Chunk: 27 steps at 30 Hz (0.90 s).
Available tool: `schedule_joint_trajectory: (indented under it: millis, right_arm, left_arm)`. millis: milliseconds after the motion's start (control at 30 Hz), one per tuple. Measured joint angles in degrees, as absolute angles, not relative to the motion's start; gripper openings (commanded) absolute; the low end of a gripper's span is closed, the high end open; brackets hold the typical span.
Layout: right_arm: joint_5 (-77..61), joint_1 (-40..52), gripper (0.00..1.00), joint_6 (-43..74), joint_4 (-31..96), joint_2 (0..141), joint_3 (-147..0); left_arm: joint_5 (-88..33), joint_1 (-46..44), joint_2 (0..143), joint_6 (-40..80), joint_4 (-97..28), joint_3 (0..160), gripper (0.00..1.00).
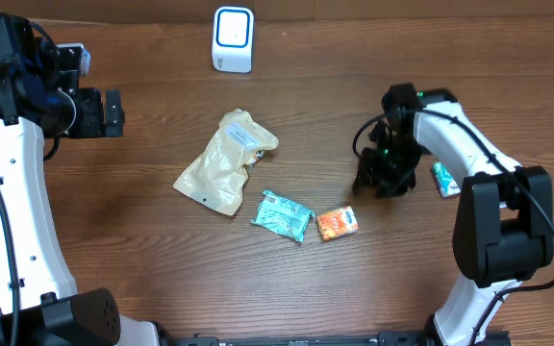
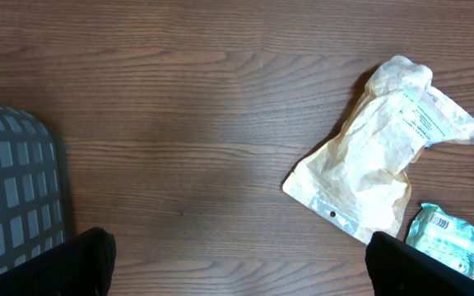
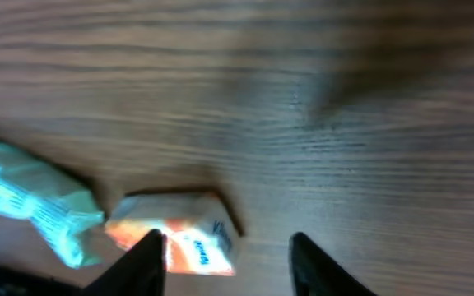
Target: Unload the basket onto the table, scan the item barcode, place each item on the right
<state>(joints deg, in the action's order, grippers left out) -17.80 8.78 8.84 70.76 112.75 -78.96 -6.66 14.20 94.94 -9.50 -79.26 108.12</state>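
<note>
Above the brown wooden worktop (image 1: pixel 162 279), the right end effector (image 3: pixel 225 261) hangs half released and empty. The small orange foil packet (image 3: pixel 179 234) lies beside one finger, not between both, so closing now could push it away. The left end effector (image 2: pixel 241 267) is fully released.

Even bright light, soft shadows on the table (image 1: pixel 162 279), right wrist view blurred (grain smeared), left wrist sharp.
</note>
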Motion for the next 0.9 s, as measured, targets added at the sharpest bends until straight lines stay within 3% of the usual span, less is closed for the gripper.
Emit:
schedule_joint_trajectory:
  millis: [533, 900]
  right_arm:
    - [-22.5, 8.8, 0.27, 8.8, 61.5, 112.7, -69.9]
    - [-31.6, 8.7, 0.33, 5.0, 64.1, 112.7, -71.6]
  left_arm:
    - [-6.7, 14.2, 94.9, -9.5, -79.3, 108.1, 1.00]
    - [-6.7, 14.2, 94.9, -9.5, -79.2, 108.1, 1.00]
